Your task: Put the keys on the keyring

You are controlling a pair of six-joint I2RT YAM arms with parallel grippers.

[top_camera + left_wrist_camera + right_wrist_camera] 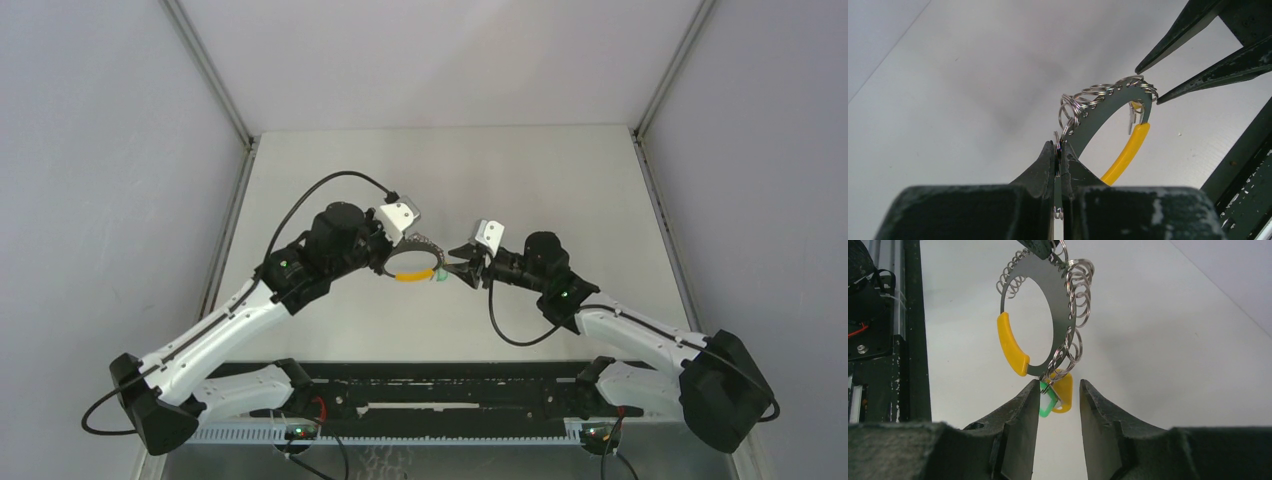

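Keyring (1064,305), pinched fast in left gripper (1059,152); keys (1062,392) hanging at its rim opposite that pinch, between slightly parted right gripper (1059,385) jaws; likely risk: an off-centre closing swings keys aside or twists keyring loose.

Between the two arms the way is blocked: the keyring (1062,300), pinched in the left hand (1059,159), stands straight ahead of the right hand (1059,385). That hand's fingers are spread, with the keys (1063,396) hanging in the gap and little slack on either side. The far bench (450,170) and both flanks are open for passing, bounded by grey walls (100,150) left, right and back, with a black rail (430,395) across the near edge.
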